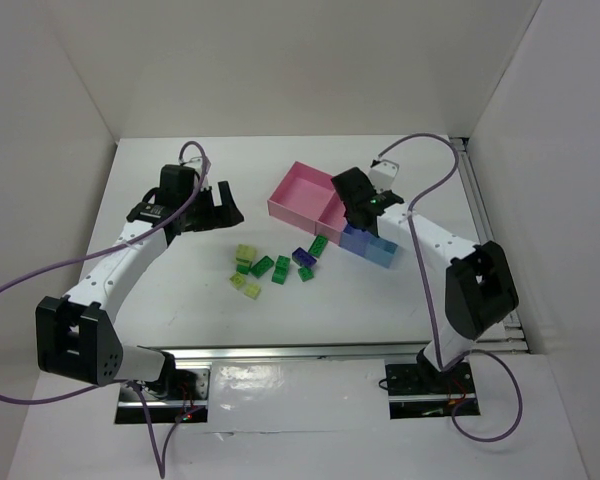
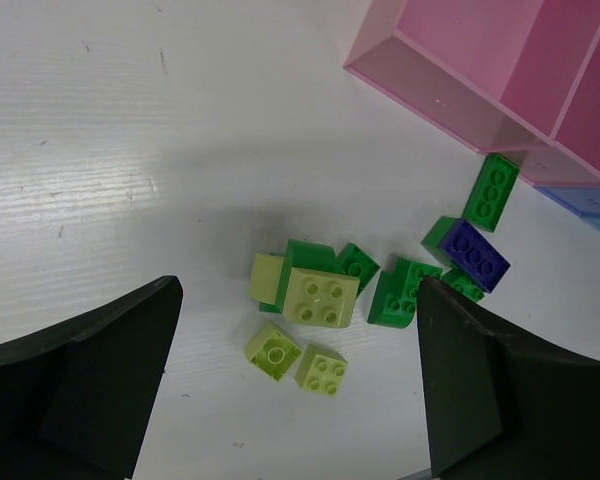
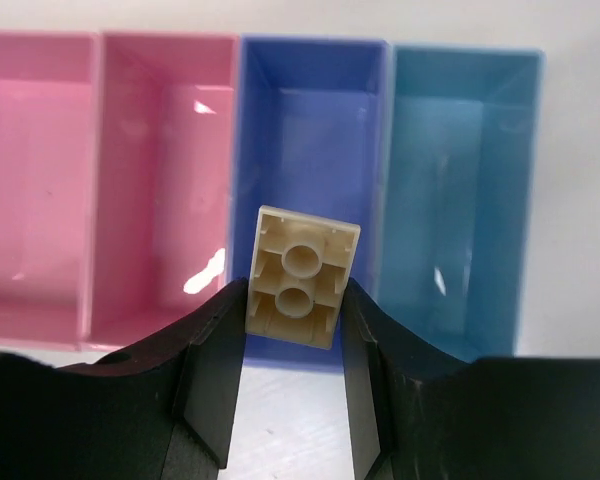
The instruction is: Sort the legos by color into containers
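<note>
Sorting looks barely started: all four bins seen from the right wrist, the wide pink bin (image 3: 35,150), narrow pink bin (image 3: 165,150), blue bin (image 3: 310,120) and light blue bin (image 3: 460,150), show bare floors. The right gripper (image 3: 295,300) pinches the beige brick (image 3: 302,275) between its jaws, hollow underside facing the camera and slightly tilted, above the near end of the blue bin. The other legos lie loose in a cluster on the table (image 2: 130,120), just left of and nearer than the bins: dark green bricks (image 2: 495,190), a dark blue brick (image 2: 477,255) and translucent yellow-green bricks (image 2: 320,297), several touching. The left gripper (image 2: 298,287) hangs over that cluster, jaws wide and holding nothing. Nearly every brick is left to place.
</note>
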Motion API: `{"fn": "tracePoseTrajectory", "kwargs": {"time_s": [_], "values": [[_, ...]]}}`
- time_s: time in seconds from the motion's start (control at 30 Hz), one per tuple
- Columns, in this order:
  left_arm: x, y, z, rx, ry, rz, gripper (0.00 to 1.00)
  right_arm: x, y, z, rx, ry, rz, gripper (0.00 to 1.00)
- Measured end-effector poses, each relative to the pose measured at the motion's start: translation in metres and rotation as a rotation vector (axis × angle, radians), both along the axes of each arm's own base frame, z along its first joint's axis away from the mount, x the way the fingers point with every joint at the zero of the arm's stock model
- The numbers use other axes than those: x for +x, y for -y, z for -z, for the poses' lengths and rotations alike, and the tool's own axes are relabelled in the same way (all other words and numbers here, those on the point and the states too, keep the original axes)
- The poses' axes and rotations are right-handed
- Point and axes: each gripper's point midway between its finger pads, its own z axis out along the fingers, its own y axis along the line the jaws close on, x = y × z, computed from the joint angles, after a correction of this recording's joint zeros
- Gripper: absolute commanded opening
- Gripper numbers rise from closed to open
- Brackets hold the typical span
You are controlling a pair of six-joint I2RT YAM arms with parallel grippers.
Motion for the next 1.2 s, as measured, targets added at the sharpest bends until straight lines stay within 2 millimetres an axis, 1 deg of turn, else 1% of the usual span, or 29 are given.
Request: {"fn": "tracePoseTrajectory", "kwargs": {"time_s": [0.1, 0.2, 0.23, 0.3, 0.33, 0.37, 0.4, 0.47, 0.57, 0.6, 0.63, 0.7, 0.73, 0.77, 0.8, 0.87, 0.9, 0.97, 1.0, 1.03, 1.1, 1.17, 1.2], "values": [[0.000, 0.000, 0.000, -0.001, 0.000, -0.002, 1.00, 0.019, -0.009, -0.007, 0.010, 0.018, -0.030, 0.27], [0.000, 0.000, 0.000, -0.001, -0.001, -0.003, 1.00, 0.033, -0.018, -0.010, 0.022, 0.031, -0.053, 0.28], [0.000, 0.000, 0.000, -0.001, 0.000, -0.002, 1.00, 0.036, -0.020, -0.009, 0.024, 0.031, -0.059, 0.28], [0.000, 0.000, 0.000, 0.000, -0.001, -0.003, 1.00, 0.041, -0.024, -0.003, 0.030, 0.020, -0.069, 0.33], [0.000, -0.001, 0.000, 0.001, -0.001, -0.005, 1.00, 0.044, -0.025, 0.001, 0.030, 0.010, -0.074, 0.42], [0.000, -0.001, 0.000, 0.003, 0.000, -0.006, 1.00, 0.046, -0.027, 0.007, 0.030, -0.002, -0.083, 0.69], [0.000, -0.001, 0.000, 0.004, -0.001, -0.007, 1.00, 0.049, -0.029, 0.011, 0.032, -0.011, -0.087, 0.75], [0.000, -0.001, 0.000, 0.004, -0.001, -0.007, 1.00, 0.052, -0.034, 0.021, 0.024, -0.040, -0.119, 0.81], [0.000, -0.002, 0.000, 0.007, 0.000, -0.010, 1.00, 0.054, -0.039, 0.025, 0.021, -0.055, -0.157, 0.82], [0.000, -0.002, 0.001, 0.007, -0.001, -0.010, 1.00, 0.054, -0.040, 0.023, 0.023, -0.049, -0.165, 0.80], [0.001, -0.002, 0.001, 0.008, -0.001, -0.010, 1.00, 0.055, -0.041, 0.018, 0.028, -0.037, -0.174, 0.75], [0.001, -0.002, 0.002, 0.009, -0.004, -0.012, 1.00, 0.056, -0.042, 0.005, 0.041, -0.005, -0.185, 0.68], [0.001, -0.002, 0.003, 0.010, -0.007, -0.012, 1.00, 0.055, -0.042, -0.003, 0.049, 0.014, -0.190, 0.64], [0.001, -0.002, 0.004, 0.012, -0.010, -0.012, 1.00, 0.054, -0.042, -0.012, 0.058, 0.035, -0.195, 0.57], [0.001, -0.002, 0.006, 0.013, -0.016, -0.012, 1.00, 0.050, -0.040, -0.020, 0.066, 0.053, -0.200, 0.55], [-0.002, -0.003, 0.011, 0.019, -0.031, -0.011, 0.92, 0.040, -0.039, -0.037, 0.093, 0.092, -0.215, 0.55], [-0.004, -0.003, 0.014, 0.028, -0.040, -0.007, 0.92, 0.033, -0.038, -0.043, 0.105, 0.107, -0.226, 0.55], [-0.007, -0.005, 0.023, 0.080, -0.067, -0.005, 0.95, 0.017, -0.038, -0.047, 0.126, 0.118, -0.253, 0.60], [-0.010, -0.003, 0.029, 0.111, -0.086, 0.001, 0.97, 0.009, -0.039, -0.046, 0.131, 0.112, -0.268, 0.66], [-0.013, 0.000, 0.036, 0.136, -0.107, 0.015, 1.00, 0.002, -0.042, -0.043, 0.137, 0.104, -0.283, 0.70], [-0.025, 0.010, 0.048, 0.173, -0.158, 0.053, 1.00, -0.007, -0.046, -0.034, 0.142, 0.078, -0.308, 0.76], [-0.034, 0.020, 0.054, 0.194, -0.185, 0.093, 1.00, -0.019, -0.049, -0.016, 0.138, 0.030, -0.333, 0.81], [-0.037, 0.024, 0.057, 0.202, -0.193, 0.109, 0.98, -0.024, -0.049, -0.008, 0.137, 0.008, -0.340, 0.82]]}}
